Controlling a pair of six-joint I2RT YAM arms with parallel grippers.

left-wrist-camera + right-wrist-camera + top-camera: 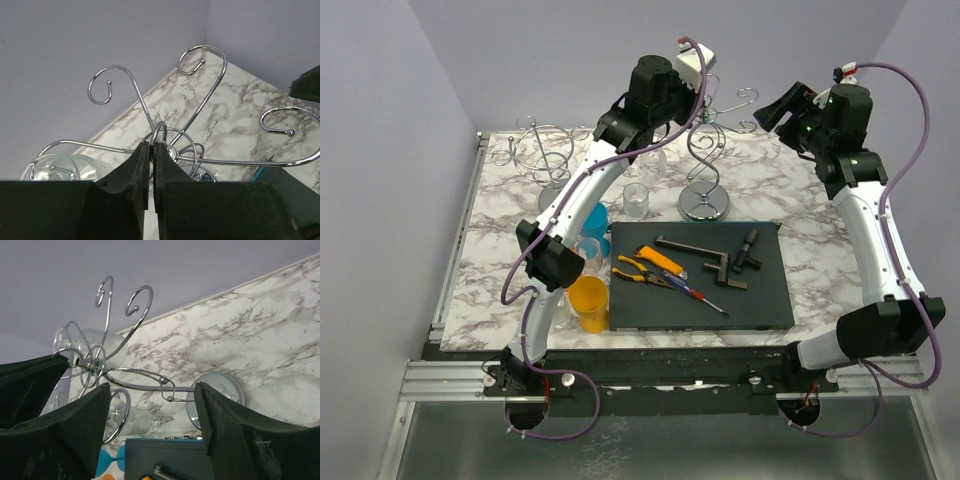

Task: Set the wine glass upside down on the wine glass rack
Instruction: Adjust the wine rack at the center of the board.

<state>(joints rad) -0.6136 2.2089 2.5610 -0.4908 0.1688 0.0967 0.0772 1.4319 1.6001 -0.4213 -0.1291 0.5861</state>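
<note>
Evidently hanging from a rack (705,205) arm beside the hub: wine glass (55,167). Closed at that hub, left end effector (151,145); spread wide, apart from the rack, right end effector (152,387). Could snag wire when pulling away, tipping the rack and shaking the glass loose.

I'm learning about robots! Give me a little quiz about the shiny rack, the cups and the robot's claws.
1. True or false: the right gripper is open.
2. The cup closest to the robot is: A orange, B green, C red.
3. Fill in: the ____ gripper is up at the top of the wine glass rack.

Key: 1 true; 2 A; 3 left gripper.
</note>
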